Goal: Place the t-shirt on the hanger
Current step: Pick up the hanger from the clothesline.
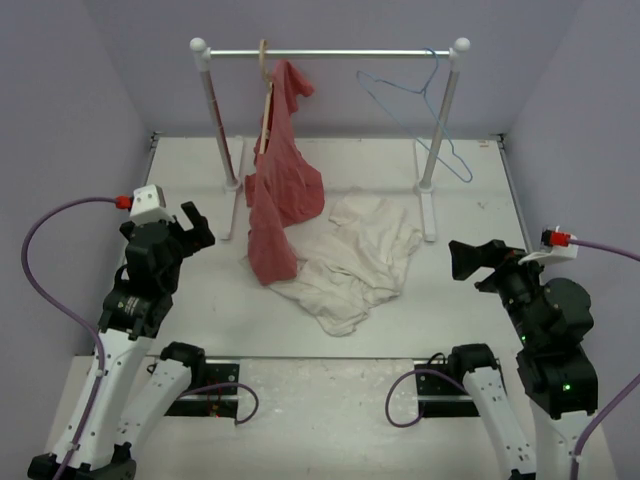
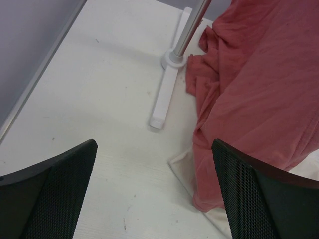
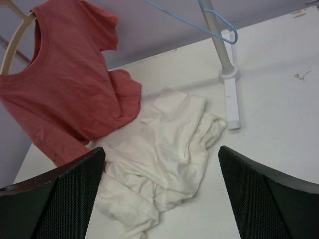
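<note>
While both arms hang back at the sides of the white table, the large wrinkled cream cloth t-shirt lies crumpled in a heap near the table's middle, in front of the white 2-post clothes rack with a metal rail. Its left edge is tucked under the hem of a red t-shirt on a wooden hanger, which hangs from the left part of the rail and drapes down onto the table. On the right end of the rail, tilted beside the right post, hangs the thin light-blue triangular wire hanger, bare and apart from the cream cloth below.

Left of the red shirt, the left gripper is above the table with its 2 black fingers spread wide and nothing between them. Right of the heap, the right gripper points toward the cream t-shirt, its fingers equally wide apart and holding nothing.
</note>
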